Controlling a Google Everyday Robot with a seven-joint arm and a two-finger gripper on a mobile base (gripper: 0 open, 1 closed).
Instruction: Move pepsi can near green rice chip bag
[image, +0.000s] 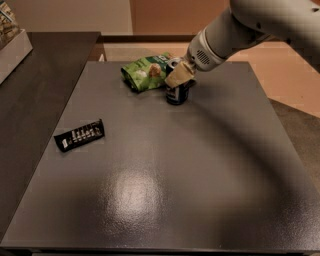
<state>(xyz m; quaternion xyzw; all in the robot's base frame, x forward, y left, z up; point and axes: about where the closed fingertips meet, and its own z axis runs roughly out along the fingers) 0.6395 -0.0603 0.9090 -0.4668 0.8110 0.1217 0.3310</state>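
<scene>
The pepsi can (176, 95) stands upright on the dark grey table (165, 165), at the far middle. The green rice chip bag (146, 72) lies just left of and behind it, almost touching. My gripper (179, 80) comes in from the upper right and is opening around the top of the can. One tan finger pad (178, 76) covers the can's upper left side; the other finger is hidden behind the can.
A flat black wrapper with white marks (80, 135) lies at the table's left side. A darker counter (30, 100) runs along the left, with a pale box (12, 47) at its far end. My white arm (250, 25) spans the upper right.
</scene>
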